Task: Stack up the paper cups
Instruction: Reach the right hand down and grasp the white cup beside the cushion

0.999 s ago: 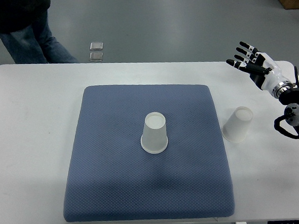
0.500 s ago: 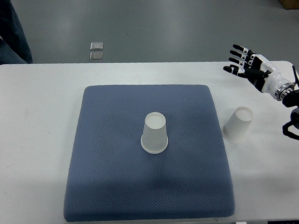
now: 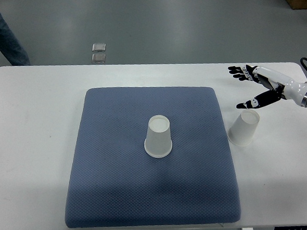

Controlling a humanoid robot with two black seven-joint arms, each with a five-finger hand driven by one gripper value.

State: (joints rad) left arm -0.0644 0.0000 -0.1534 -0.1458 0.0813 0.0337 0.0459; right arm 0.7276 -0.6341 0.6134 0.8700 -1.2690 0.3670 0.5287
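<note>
The right hand (image 3: 257, 86) hovers with fingers spread just above the off-mat cup (image 3: 244, 128) — nothing stands between them. On the blue mat (image 3: 112, 196), only the centre cup (image 3: 158, 136) stands — bare desk (image 3: 32, 139) lies open all round.

A white table (image 3: 32, 139) stands on a grey floor (image 3: 175, 22) and fills most of the view. A blue pad (image 3: 117, 196) lies flat on it, roughly in the middle, its near edge close to the table's front edge. To the right of the pad, just beside its right edge, a white cup (image 3: 244, 128) sits upside down straight on the tabletop, tilted a little. The left part of the tabletop is bare white. Two small square tiles (image 3: 99, 53) lie on the floor behind the table.
</note>
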